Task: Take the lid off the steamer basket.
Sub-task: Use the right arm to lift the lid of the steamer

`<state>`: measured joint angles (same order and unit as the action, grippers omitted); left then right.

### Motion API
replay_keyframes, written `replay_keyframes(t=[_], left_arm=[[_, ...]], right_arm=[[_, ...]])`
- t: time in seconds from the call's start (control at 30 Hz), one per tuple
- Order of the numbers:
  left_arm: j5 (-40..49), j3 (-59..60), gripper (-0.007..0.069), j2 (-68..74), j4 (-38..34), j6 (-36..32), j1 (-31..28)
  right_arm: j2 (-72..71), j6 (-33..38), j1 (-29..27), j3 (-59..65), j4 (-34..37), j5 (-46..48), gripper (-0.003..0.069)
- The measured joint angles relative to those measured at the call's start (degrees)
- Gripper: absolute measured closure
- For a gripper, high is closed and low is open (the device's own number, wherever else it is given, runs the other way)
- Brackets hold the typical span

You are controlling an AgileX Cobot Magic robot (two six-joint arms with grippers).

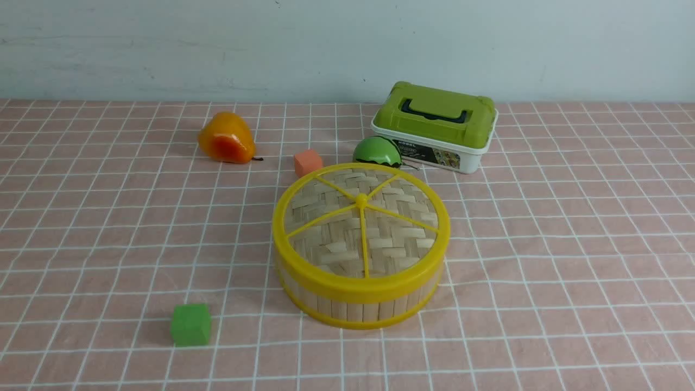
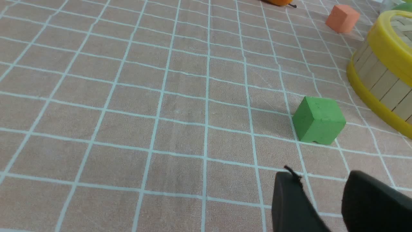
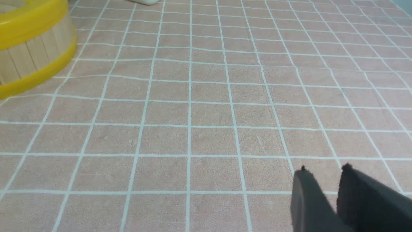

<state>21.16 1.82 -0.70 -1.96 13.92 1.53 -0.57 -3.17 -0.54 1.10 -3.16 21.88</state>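
Front view: lid (image 1: 374,231) sits flush on steamer basket (image 1: 353,310), at the middle of the checked cloth (image 1: 108,244). Left wrist view: left gripper (image 2: 320,172) jaws parted, empty; green cube (image 2: 318,119) near, basket's wall just beyond it. Right wrist view: right gripper (image 3: 323,167) jaws slightly parted, empty; basket well apart.

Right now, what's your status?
Left hand and right hand open, empty. Lid seated on basket, untouched. Green cube ahead of left hand, apart from basket.
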Motion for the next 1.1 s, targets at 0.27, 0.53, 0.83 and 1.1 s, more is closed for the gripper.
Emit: replay_keyframes(t=[0.27,0.53,0.83,1.1], left_arm=[[0.0,0.0,0.0385,0.0,0.0,0.0,0.0],[0.0,0.0,0.0385,0.0,0.0,0.0,0.0],[0.0,0.0,0.0385,0.0,0.0,0.0,0.0],[0.0,0.0,0.0385,0.0,0.0,0.0,0.0]], right_arm=[[0.0,0.0,0.0,0.0,0.0,0.0,0.0522],[0.0,0.0,0.0,0.0,0.0,0.0,0.0511],[0.0,0.0,0.0,0.0,0.0,0.0,0.0510],[0.0,0.0,0.0,0.0,0.0,0.0,0.0510]])
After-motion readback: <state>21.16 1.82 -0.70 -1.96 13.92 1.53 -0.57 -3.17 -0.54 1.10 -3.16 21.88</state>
